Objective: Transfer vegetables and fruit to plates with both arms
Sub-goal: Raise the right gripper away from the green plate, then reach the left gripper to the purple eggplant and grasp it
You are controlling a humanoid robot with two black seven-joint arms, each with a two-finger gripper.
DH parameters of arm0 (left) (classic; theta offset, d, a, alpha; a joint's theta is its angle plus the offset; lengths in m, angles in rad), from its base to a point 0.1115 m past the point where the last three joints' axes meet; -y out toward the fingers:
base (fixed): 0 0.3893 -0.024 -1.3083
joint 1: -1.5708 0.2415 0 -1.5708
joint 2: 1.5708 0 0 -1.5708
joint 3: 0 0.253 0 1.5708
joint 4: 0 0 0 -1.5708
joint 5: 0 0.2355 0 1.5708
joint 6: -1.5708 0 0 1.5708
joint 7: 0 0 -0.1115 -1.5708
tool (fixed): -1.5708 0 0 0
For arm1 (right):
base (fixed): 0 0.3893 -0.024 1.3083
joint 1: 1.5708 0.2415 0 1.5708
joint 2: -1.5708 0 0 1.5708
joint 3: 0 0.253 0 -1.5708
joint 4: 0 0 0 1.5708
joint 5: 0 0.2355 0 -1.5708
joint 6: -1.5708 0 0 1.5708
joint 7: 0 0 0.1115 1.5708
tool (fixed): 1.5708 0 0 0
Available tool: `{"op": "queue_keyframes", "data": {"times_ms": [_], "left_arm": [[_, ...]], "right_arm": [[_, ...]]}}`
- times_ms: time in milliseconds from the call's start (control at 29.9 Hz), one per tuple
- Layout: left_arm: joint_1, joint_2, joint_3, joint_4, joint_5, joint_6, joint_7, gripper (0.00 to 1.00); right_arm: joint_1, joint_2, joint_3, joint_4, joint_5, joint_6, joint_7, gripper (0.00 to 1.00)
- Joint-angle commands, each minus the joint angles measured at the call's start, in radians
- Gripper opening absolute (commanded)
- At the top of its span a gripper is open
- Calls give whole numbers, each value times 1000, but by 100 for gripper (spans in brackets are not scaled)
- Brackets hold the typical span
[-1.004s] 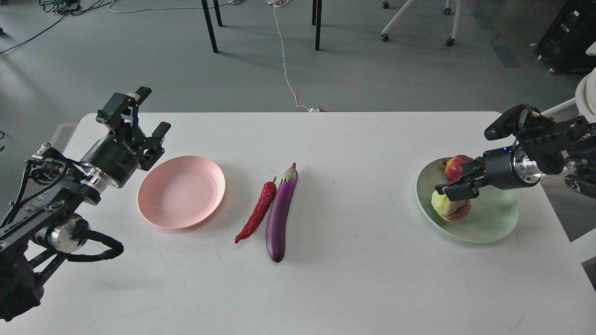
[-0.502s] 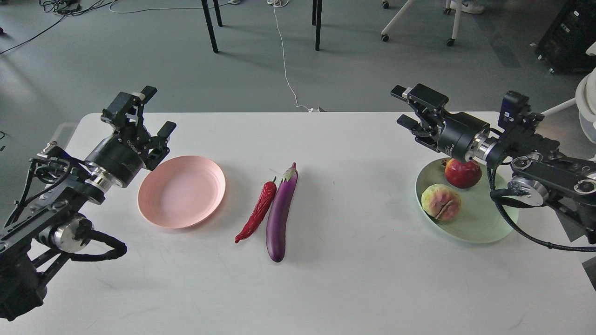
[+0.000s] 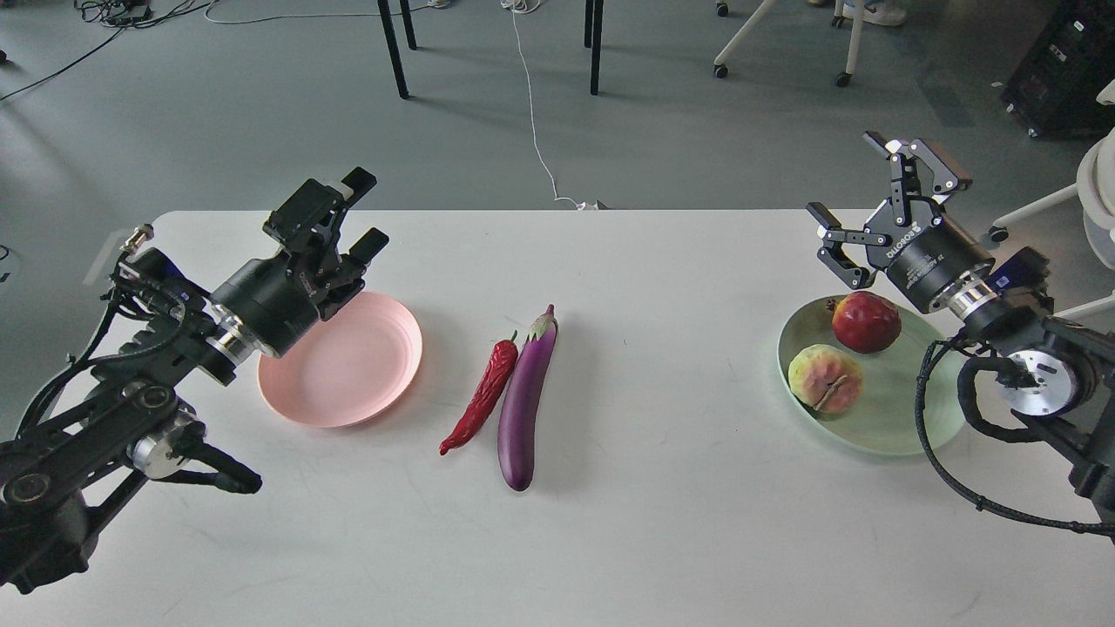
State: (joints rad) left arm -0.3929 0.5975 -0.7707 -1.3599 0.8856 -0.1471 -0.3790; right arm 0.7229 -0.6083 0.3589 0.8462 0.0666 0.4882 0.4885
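The purple eggplant (image 3: 523, 403) and the red chili pepper (image 3: 480, 398) lie side by side on the white table (image 3: 662, 522), right of the empty pink plate (image 3: 348, 366). The pomegranate (image 3: 865, 321) and the peach (image 3: 825, 378) sit on the mint green plate (image 3: 888, 418) at the right. My left gripper (image 3: 355, 215) is open and empty, raised over the pink plate's far left rim. My right gripper (image 3: 862, 205) is open and empty, raised just behind the green plate.
Black table legs (image 3: 396, 48) and a white cable (image 3: 531, 104) are on the grey floor behind the table. A white chair base (image 3: 784, 39) stands at the back right. Bare tabletop lies in front of the vegetables.
My left gripper has moved right, toward the pink plate and the vegetables. My right gripper has let go of the peach on the green plate, risen and swung back to the right.
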Motion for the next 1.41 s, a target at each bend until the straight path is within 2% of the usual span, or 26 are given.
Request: {"op": "queue_keyframes", "data": {"times_ms": [0,167,335,502,669,770,937,1037,1138,1305,1372], "left_arm": [[-26,-1,62,-19,229,-26,18,98],[-147,1,187,-12,663,-94,18,98],[-296,-33,342,24,909,-163,26,98],[-374,-110,439,110,1007,-166,78,98],[-388,-168,494,178,1016,-172,138,98],[-385,-192,514,219,1023,-172,141,98],[-383,-194,515,219,1032,-173,144,96],[-379,-197,515,219,1032,-178,164,96],[-377,-214,515,212,1032,-183,181,91],[-379,-232,516,212,1036,-210,183,86],[-380,-234,522,212,1040,-216,183,80]], "right_arm": [[-37,-11,9,-18,2,0,0,95],[-40,-33,11,-16,2,0,0,95],[-40,-39,23,-18,2,0,0,95],[-42,-47,23,-18,2,0,0,95],[-45,-47,23,-19,2,0,0,95],[-45,-53,25,-19,2,0,0,95],[-46,-60,25,-19,2,0,0,95],[-49,-59,25,-19,2,0,0,95],[-51,-59,25,-19,2,0,0,95],[-51,-60,25,-19,2,0,0,95],[-51,-59,25,-19,2,0,0,95]]}}
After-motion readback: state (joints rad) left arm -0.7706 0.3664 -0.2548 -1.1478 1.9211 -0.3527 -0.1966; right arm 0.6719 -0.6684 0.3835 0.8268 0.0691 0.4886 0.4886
